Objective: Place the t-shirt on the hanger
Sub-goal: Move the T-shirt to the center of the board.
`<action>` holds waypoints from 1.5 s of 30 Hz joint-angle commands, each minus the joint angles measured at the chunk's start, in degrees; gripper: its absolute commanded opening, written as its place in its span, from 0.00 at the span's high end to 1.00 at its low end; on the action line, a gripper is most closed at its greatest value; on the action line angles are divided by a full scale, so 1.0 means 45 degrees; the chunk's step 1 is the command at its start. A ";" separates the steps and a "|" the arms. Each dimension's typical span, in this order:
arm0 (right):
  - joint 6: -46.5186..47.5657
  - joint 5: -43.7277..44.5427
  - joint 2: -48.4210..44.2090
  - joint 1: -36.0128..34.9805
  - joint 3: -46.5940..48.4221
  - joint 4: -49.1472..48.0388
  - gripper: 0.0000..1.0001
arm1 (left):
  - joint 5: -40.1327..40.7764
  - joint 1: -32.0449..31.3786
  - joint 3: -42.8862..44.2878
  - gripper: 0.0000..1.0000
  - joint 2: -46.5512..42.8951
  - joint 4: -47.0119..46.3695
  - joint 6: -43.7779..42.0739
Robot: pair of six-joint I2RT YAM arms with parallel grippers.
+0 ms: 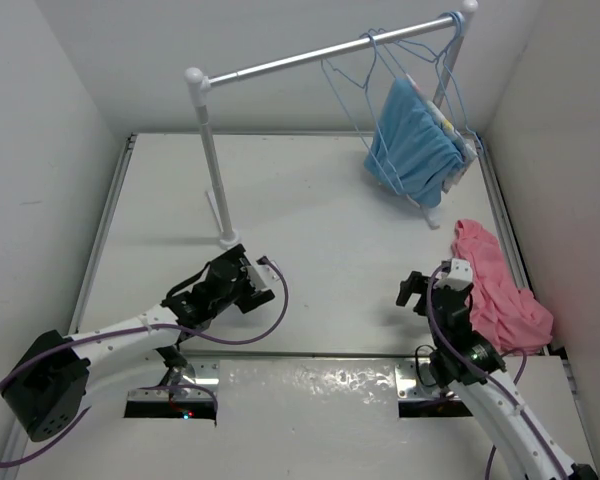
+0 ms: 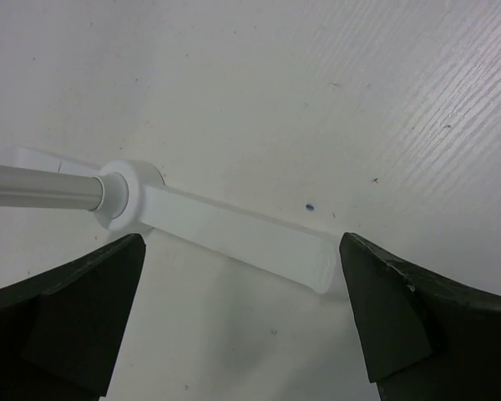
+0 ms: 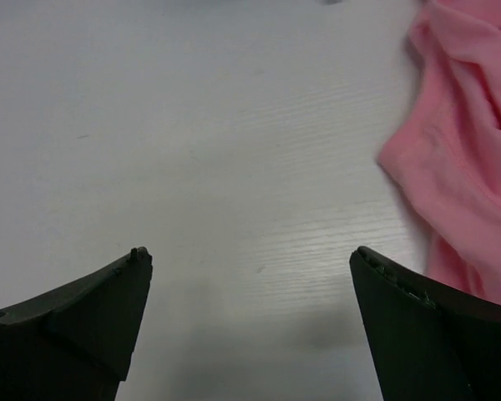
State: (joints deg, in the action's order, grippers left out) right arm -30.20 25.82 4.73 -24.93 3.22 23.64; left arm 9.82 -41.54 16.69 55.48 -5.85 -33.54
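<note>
One t-shirt [image 1: 492, 285], bunched, long axis near-to-far, along right edge of table [image 1: 310, 230]

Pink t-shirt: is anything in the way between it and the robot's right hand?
No, nothing visible. The right gripper hangs open, and the t-shirt lies crumpled just to its right. Only bare table shows between them.

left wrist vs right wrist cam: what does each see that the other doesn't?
Left wrist only: the rack's white post and the white foot at its base. Right wrist only: the pink t-shirt, crumpled at the right edge. Both: white table, and an open, empty gripper in the foreground: left gripper, right gripper.
</note>
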 commanded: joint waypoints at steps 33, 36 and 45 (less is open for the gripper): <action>0.0675 -0.3234 1.3926 0.9856 0.3541 -0.6112 0.79 | -0.0484 0.0051 0.0061 0.01 -0.1373 0.0088 -0.0398; 0.0246 -0.5420 1.4046 0.9390 0.3095 -0.6753 1.00 | -0.0484 0.0051 0.0081 0.01 -0.1373 0.0069 -0.0418; 0.0694 -0.6184 1.0397 0.3375 0.1942 -0.6269 1.00 | -0.0660 0.0051 0.0217 0.03 -0.1353 0.0147 -0.0477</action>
State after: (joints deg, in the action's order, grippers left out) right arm -27.55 4.25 55.96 -6.55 13.43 -2.96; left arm 8.03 -41.54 16.69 49.87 -3.75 -35.55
